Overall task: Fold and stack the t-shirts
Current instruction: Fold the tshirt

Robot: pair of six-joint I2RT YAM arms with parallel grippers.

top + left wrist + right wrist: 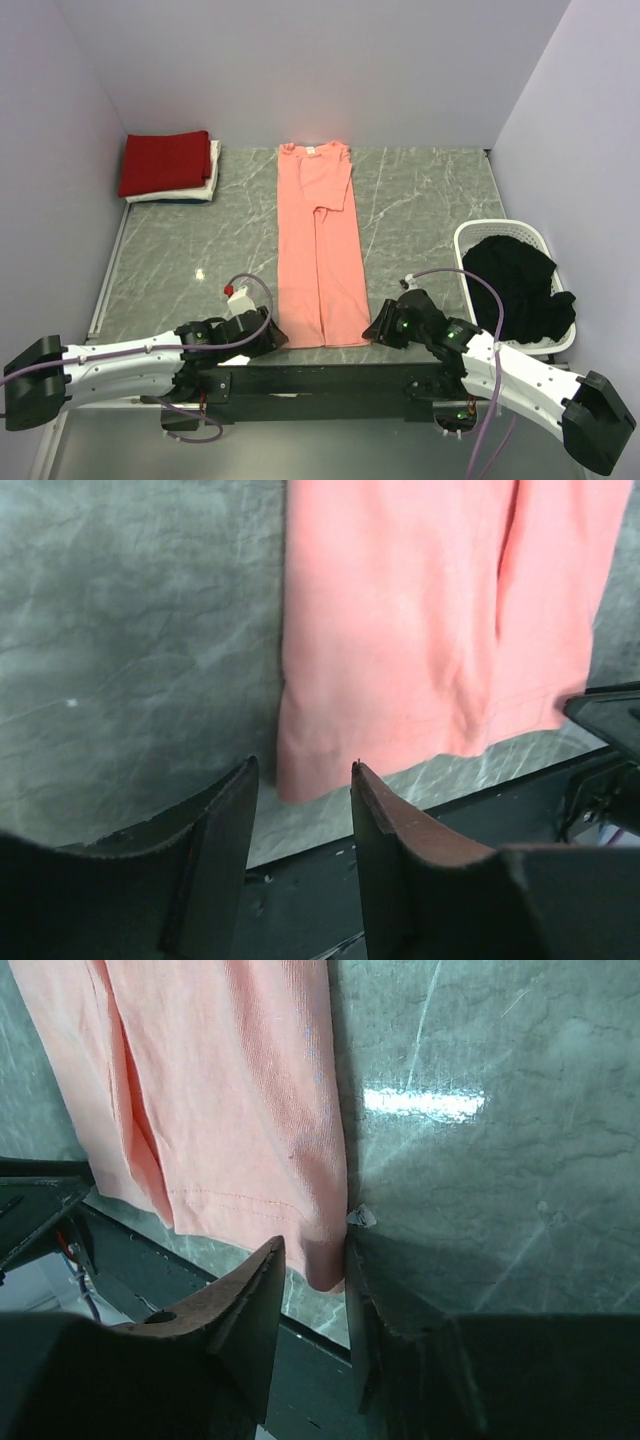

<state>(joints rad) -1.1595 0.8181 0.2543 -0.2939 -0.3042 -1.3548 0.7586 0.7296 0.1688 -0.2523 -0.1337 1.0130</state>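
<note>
Shirt (318,250) lies mid-table as a long strip in the top view; the left wrist shows the left gripper (303,770) open just short of a hem corner, the right wrist the right gripper (312,1240) parted astride the other, so the next move probably calls for pinching both and folding hem to collar.

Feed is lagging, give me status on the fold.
Left end effector open at salmon-pink t-shirt near-left corner. Right end effector open, straddling near-right corner. Nothing blocking.
</note>
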